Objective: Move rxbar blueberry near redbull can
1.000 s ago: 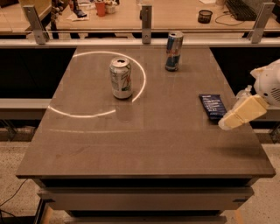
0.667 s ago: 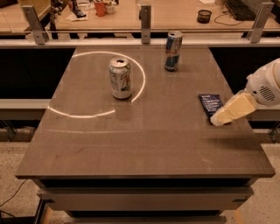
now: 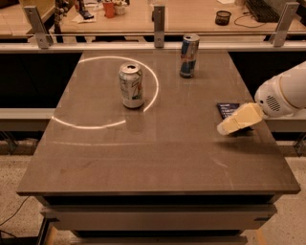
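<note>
Brown table (image 3: 153,158) fills most of the frame, with the floor visible at the lower corners.

rxbar blueberry (image 3: 225,108) is at right of centre, near the table's right edge. It lies flat, dark blue wrapper. Only its upper-left part shows; the rest is hidden under the gripper.

Gripper (image 3: 229,126) is at right of frame, a cream-coloured piece slanting down-left from the white arm housing (image 3: 281,94) that comes in from the right edge. It sits over the lower-right part of the bar, tip past the bar's left edge. Can't tell if it touches the bar or hangs just above it. Can't tell whether the claw is spread or pressed together; nothing is seen pinched.

redbull can (image 3: 189,56) is upright at upper centre-right, near the table's far edge, blue and silver. It is well apart from the bar, up and left of it.

White-silver can with green markings (image 3: 131,85) is upright at upper centre-left, wider and shorter than the redbull can, to its left and lower in frame.

Bright light arc (image 3: 157,84) curves on the tabletop around that can, open on the left side.

Behind the table: a rail with metal posts (image 3: 159,19) and a wooden counter (image 3: 191,14) with a small dark round container (image 3: 222,17) at upper right and a red cup (image 3: 109,8) at upper left.
</note>
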### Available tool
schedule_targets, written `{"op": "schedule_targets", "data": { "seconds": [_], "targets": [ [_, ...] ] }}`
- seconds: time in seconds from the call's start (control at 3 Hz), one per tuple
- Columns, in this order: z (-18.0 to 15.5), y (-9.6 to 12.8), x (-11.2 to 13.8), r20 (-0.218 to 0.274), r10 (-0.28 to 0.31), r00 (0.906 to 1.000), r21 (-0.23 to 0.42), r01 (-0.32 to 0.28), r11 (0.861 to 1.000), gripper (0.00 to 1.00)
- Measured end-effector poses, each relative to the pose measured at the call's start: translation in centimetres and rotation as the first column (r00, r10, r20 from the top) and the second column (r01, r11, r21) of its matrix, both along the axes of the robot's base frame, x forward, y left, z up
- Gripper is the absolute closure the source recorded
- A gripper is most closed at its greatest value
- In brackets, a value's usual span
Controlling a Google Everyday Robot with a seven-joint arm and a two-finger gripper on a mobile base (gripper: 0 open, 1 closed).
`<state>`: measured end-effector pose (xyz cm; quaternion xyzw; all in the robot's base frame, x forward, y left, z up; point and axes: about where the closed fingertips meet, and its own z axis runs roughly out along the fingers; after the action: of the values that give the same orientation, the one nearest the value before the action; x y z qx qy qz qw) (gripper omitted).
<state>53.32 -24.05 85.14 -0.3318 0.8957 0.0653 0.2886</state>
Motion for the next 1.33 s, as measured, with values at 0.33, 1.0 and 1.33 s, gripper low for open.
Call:
{"op": "schedule_targets", "data": {
  "seconds": [0.33,1.0,1.33],
  "targets": [
    [-2.01,1.96,0.43,-0.025,0.004,0.9997,0.02,-0.004,1.0,0.0],
    [-2.81,1.97,0.03,-0.031,0.008,0.9995,0.005,-0.008,1.0,0.18],
    [-2.88,1.94,0.0,-0.027,0.012,0.9996,0.001,-0.012,1.0,0.41]
  ]
}}
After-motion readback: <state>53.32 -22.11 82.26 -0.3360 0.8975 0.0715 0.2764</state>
